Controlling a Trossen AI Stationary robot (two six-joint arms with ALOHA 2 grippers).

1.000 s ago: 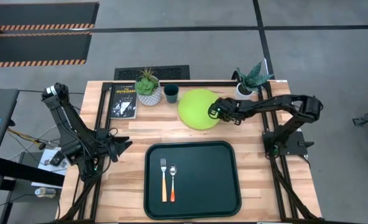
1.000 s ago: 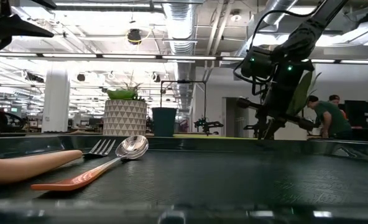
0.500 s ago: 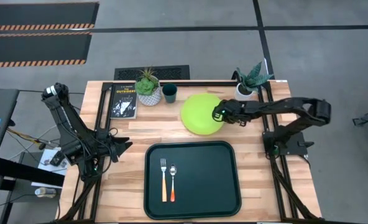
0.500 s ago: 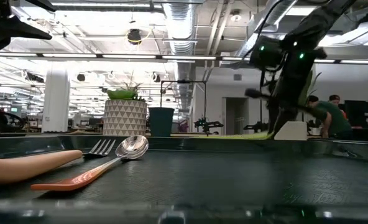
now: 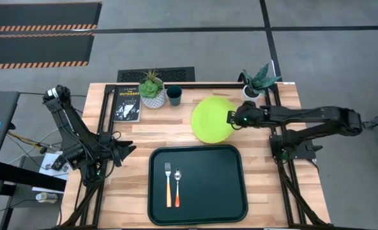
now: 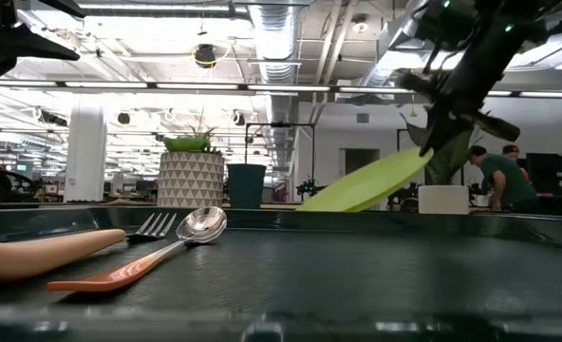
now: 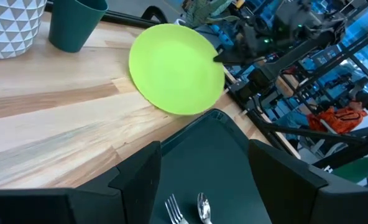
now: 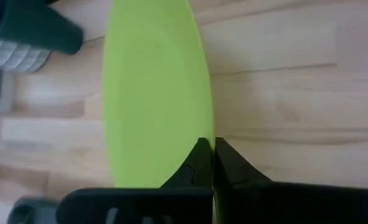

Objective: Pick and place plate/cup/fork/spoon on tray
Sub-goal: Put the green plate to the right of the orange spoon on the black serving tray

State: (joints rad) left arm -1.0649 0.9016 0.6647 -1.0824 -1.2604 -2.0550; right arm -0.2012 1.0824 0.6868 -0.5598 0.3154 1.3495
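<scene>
The plate (image 5: 213,119) hangs tilted just behind the tray (image 5: 198,185), its near edge low over the counter (image 5: 144,134), pinched at its rim by the right gripper (image 5: 231,118), whose fingers are closed on it. A good carry would lift that low edge clear of the tray's rim before lowering the plate beside the fork (image 5: 168,184) and spoon (image 5: 177,186). The left gripper (image 5: 130,148), fingers spread, waits left of the tray. Behind stands an office with people.

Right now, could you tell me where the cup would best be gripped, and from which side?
Grip the cup by its rim, coming straight down from above. It stands upright with its mouth open upward. A white plant pot sits close on one side and the tilted plate, held by the right claw, lies on the other, so a sideways approach looks cramped.
</scene>
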